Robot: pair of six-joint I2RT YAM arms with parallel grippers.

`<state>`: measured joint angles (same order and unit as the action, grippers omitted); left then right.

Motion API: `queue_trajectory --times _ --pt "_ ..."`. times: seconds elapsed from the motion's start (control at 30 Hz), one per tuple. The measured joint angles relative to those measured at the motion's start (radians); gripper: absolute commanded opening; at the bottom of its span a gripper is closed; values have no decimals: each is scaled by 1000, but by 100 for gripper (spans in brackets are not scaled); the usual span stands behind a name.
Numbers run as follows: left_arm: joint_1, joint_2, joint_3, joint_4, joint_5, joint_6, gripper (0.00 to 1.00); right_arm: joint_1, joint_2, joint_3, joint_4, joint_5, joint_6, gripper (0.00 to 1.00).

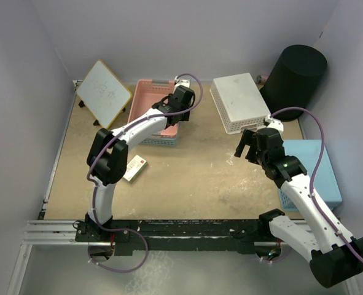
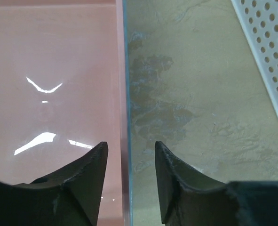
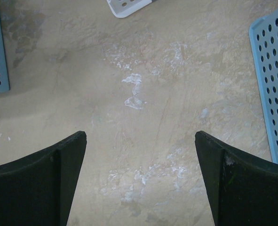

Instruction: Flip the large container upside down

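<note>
The large container point(image 1: 295, 80), the pink basket, stands at the back left of the table. It is in the left wrist view. My left gripper point(image 1: 174, 117) hovers open over the right edge of the pink basket point(image 1: 145, 98). In the left wrist view the gripper point(image 2: 130, 143) has the basket's wall between its fingers with a gap on each side. My right gripper point(image 1: 247, 149) is wide open and empty over bare table, well away from the container. It also shows in the right wrist view point(image 3: 140, 134).
The pink basket point(image 2: 49, 70) sits in a blue one point(image 1: 160, 141). A white lattice basket point(image 1: 239, 101) lies upside down beside a black wastebasket. A light blue basket point(image 1: 316, 172) lies at the right edge. A whiteboard point(image 1: 103, 92) leans at the back left, and a small card point(image 1: 134, 167) lies near the left arm.
</note>
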<state>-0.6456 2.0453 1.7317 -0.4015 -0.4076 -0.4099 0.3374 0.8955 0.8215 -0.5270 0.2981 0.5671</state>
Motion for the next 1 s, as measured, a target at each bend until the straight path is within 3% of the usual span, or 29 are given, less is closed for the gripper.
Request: queue_trajectory --times 0.23,0.53,1.0 --pt "9 32 0 -18 11 3 0 0 -2 0 -9 1 0 100" --pt "11 13 77 -109 35 21 0 0 -15 0 -14 8 0 100" --pt "4 -249 162 -185 106 53 0 0 -22 6 -18 35 -2 100"
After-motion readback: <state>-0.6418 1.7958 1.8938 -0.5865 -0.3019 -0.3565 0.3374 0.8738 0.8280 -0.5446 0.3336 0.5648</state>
